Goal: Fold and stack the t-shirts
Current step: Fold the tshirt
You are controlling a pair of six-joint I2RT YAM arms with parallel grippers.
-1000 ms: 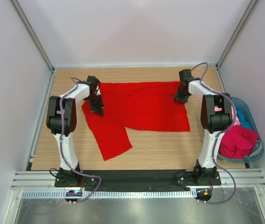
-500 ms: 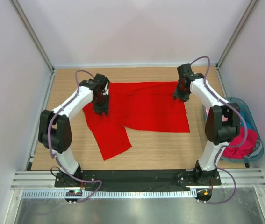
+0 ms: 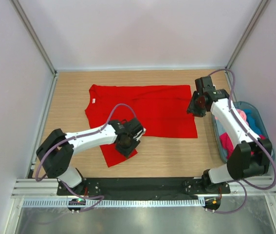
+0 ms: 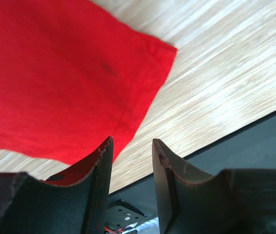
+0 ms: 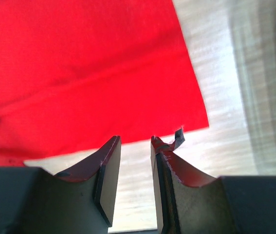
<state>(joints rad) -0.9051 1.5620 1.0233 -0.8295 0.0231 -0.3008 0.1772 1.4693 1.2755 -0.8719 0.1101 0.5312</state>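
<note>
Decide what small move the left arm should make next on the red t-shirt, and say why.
Probably lower the left gripper onto the edge of the red t-shirt's near flap and close. Its jaws stand apart and empty over that edge, and the flap juts toward the arms while the rest lies spread on the table.

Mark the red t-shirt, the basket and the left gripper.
red t-shirt (image 3: pixel 152 109), top view, middle of its body.
basket (image 3: pixel 253 108), top view, far rim.
left gripper (image 4: pixel 132 140), left wrist view, midway between its fingertips.
</note>
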